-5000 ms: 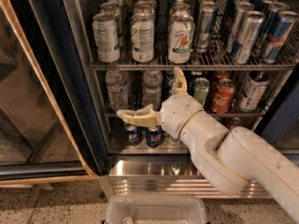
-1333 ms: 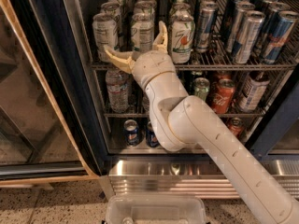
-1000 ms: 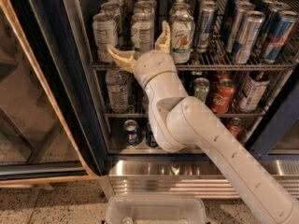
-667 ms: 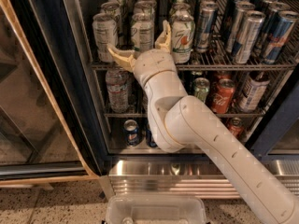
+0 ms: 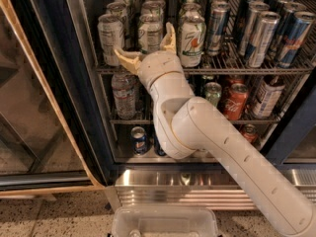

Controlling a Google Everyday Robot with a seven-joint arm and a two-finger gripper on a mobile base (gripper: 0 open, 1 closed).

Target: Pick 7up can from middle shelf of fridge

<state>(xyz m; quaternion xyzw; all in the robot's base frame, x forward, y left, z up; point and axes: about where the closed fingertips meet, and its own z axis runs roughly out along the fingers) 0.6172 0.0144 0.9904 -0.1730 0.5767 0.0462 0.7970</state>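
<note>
Fridge (image 5: pixel 49 83) interior behind, wire racks crowded with cans. Gripper (image 5: pixel 144 42) up at the front rail of the middle shelf (image 5: pixel 237 69), fingers spread wide, holding nothing. 7up can (image 5: pixel 191 39) in the front row just right of the upper finger, near touching. Pale neighbouring can (image 5: pixel 150 31) between the fingers instead. Water bottle (image 5: pixel 125 95) below. Judged the reach step, grasp not yet made. Next: shift right to bracket the 7up can, close, draw out.
</note>
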